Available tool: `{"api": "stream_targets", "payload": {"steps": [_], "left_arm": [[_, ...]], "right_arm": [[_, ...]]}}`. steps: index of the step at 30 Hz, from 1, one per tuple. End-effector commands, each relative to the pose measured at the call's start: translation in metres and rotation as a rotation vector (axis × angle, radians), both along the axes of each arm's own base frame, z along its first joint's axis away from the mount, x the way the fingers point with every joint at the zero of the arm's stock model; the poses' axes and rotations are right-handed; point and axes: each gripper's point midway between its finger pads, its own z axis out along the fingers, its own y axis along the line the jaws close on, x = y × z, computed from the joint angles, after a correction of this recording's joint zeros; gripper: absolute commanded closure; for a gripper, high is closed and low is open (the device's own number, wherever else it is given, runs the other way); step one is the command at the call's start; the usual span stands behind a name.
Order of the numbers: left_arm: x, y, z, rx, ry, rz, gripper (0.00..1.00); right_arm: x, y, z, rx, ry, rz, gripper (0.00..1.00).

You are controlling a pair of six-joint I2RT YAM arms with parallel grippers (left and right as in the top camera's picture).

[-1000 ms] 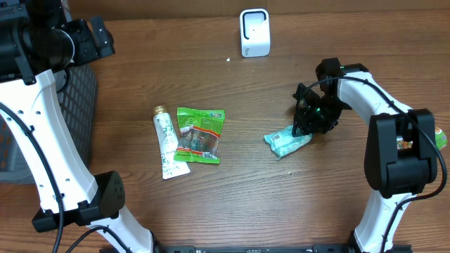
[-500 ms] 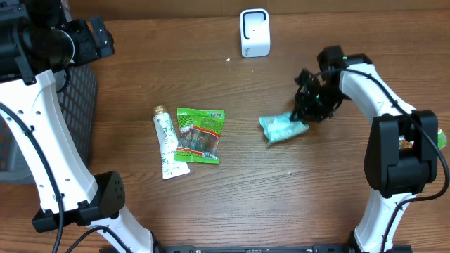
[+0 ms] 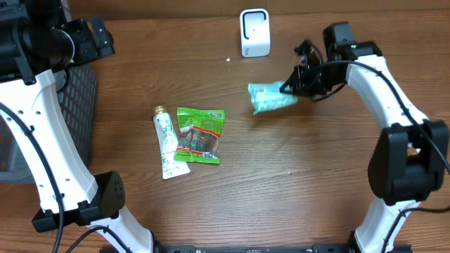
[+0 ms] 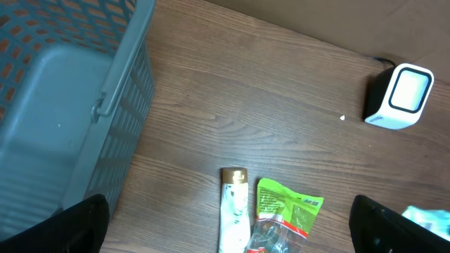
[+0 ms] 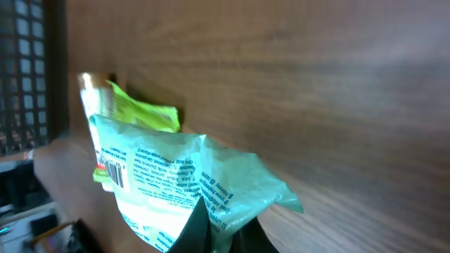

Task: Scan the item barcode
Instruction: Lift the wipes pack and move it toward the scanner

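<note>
Right gripper [image 3: 288, 86] was pinched tight on one end of the teal pouch [image 3: 267, 98], which hung over the desk, in front of and slightly to the right of the white scanner [image 3: 254, 32]. Left gripper [image 4: 228, 223] gaped wide and empty over by the basket [image 4: 105, 105]. This looked like the carry-to-scanner step. The wrist view showed a barcode [image 5: 116, 176] on the pouch's printed face, so the next move probably called for turning that face squarely toward the scanner window.
</note>
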Motion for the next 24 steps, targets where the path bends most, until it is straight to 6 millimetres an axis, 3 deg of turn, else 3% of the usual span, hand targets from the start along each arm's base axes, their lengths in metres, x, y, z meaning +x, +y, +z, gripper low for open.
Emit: {"api": "stream_targets", "payload": {"steps": [1, 5, 12, 16, 24], "left_arm": [[-0.001, 0.002, 0.000, 0.001, 0.001, 0.019, 0.00], [-0.001, 0.002, 0.000, 0.001, 0.001, 0.019, 0.00], [-0.001, 0.002, 0.000, 0.001, 0.001, 0.019, 0.00], [-0.001, 0.002, 0.000, 0.001, 0.001, 0.019, 0.00], [-0.001, 0.002, 0.000, 0.001, 0.001, 0.019, 0.00]], "right_arm": [[0.017, -0.001, 0.074, -0.001, -0.217, -0.017, 0.96], [0.031, -0.008, 0.089, -0.046, -0.302, -0.045, 0.96], [0.049, -0.023, 0.088, -0.144, -0.371, -0.100, 0.96], [0.055, -0.037, 0.079, -0.288, -0.389, -0.151, 0.96], [0.068, -0.043, 0.082, -0.465, -0.473, -0.205, 0.96]]}}
